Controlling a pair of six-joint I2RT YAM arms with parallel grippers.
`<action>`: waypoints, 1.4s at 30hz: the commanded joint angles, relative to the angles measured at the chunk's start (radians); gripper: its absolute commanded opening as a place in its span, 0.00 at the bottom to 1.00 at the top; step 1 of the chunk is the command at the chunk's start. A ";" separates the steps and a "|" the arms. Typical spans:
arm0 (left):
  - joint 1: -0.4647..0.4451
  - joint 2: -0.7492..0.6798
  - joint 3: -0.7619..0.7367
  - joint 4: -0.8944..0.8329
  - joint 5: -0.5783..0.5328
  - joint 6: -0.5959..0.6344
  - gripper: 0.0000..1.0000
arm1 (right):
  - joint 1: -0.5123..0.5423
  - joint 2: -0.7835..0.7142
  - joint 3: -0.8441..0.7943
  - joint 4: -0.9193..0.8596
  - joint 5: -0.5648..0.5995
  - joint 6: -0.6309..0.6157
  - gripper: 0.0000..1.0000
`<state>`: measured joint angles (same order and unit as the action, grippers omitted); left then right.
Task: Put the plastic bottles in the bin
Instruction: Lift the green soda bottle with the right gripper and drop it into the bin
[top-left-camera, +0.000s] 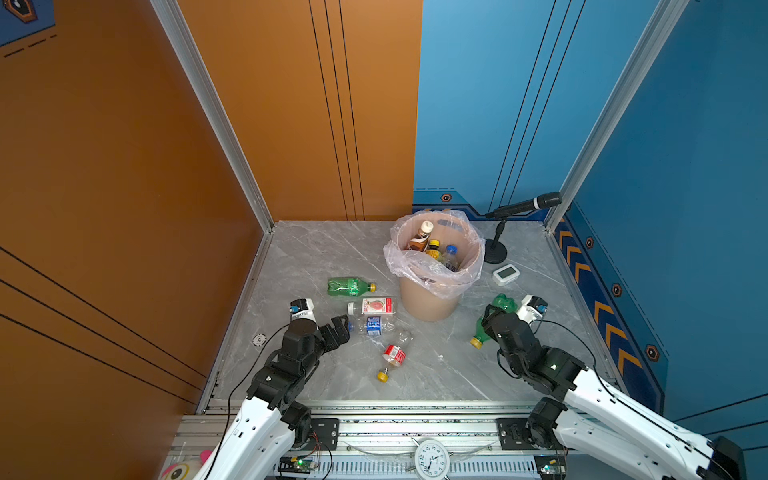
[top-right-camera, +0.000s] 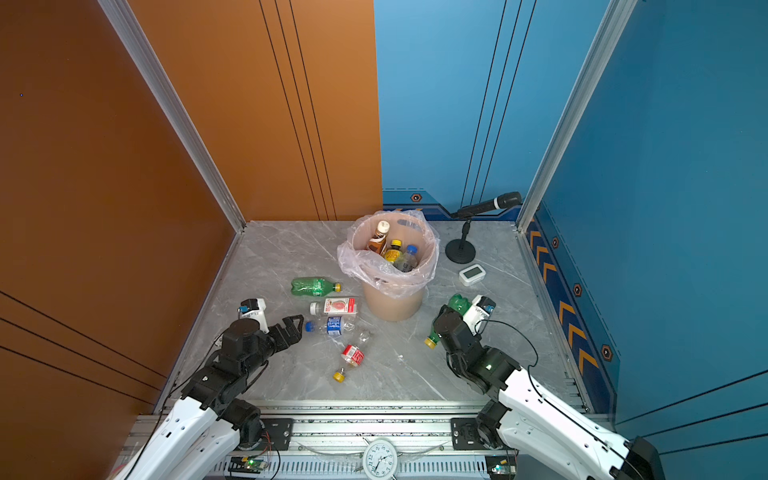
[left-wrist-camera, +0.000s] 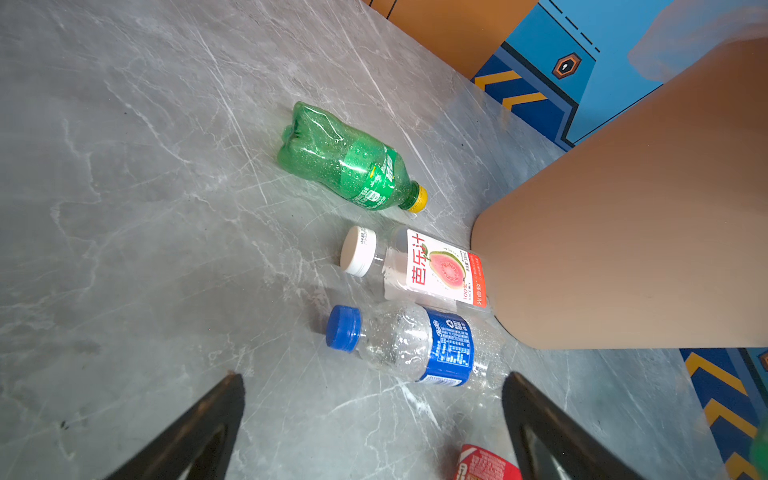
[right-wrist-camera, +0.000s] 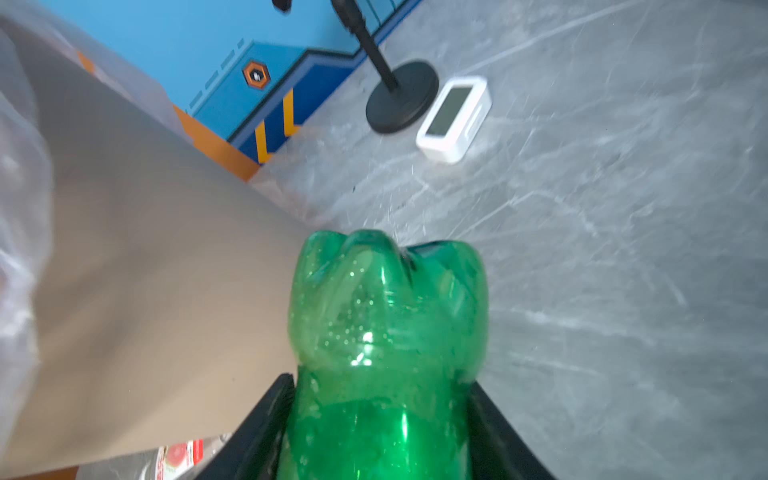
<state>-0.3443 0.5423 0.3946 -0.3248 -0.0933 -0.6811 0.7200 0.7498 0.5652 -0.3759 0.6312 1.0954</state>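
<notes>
Plastic bottles (top-left-camera: 393, 356) lie on the grey marble counter (top-left-camera: 316, 257); others sit in the bin (top-left-camera: 428, 301). Nearest, in both top views, the crushed red-label bottle (top-right-camera: 352, 355) lies at 7 o'clock from the bin, yellow cap toward 7 o'clock. At 10 o'clock from it the left end effector (top-left-camera: 341, 328) hangs empty, jaws spread wide. In the left wrist view its black fingers (left-wrist-camera: 216, 407) stand far apart and the blue-label bottle (left-wrist-camera: 415, 345) lies just ahead of them. At 4 o'clock from the bin the right end effector (top-left-camera: 493, 316) is clamped on the gripped green bottle (right-wrist-camera: 386, 299): both fingers (right-wrist-camera: 257, 436) press its sides, its lobed base juts past them toward 1 o'clock, and its yellow cap points to 7 o'clock. Just beyond the blue-label bottle lies the guava juice bottle (top-left-camera: 376, 306), white cap toward 9 o'clock, its other end at the bin's foot. Farther, at 9 o'clock from the bin, the lying green bottle (top-left-camera: 349, 286) points its yellow cap to 3 o'clock. The bin stands upright, a pinkish bag (top-left-camera: 415, 268) draped over its rim. Inside are a brown bottle (top-left-camera: 420, 239), a yellow-capped bottle (top-left-camera: 433, 248) and a blue-capped bottle (top-left-camera: 449, 257). At 2 o'clock from it sits a small white display (top-left-camera: 506, 275), with a microphone stand (top-left-camera: 496, 249) just beyond.
</notes>
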 joint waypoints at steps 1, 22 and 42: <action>0.012 -0.008 -0.014 0.015 0.021 -0.013 0.98 | -0.056 -0.022 0.102 -0.052 0.064 -0.185 0.58; 0.032 -0.092 -0.029 -0.082 0.040 -0.029 0.98 | -0.133 0.445 0.752 0.247 -0.147 -0.776 0.59; 0.056 -0.099 -0.026 -0.090 0.054 -0.029 0.97 | -0.170 0.667 0.873 0.226 -0.288 -0.778 0.80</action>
<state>-0.2989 0.4366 0.3752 -0.4107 -0.0624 -0.7055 0.5571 1.4067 1.4063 -0.1375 0.3870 0.3092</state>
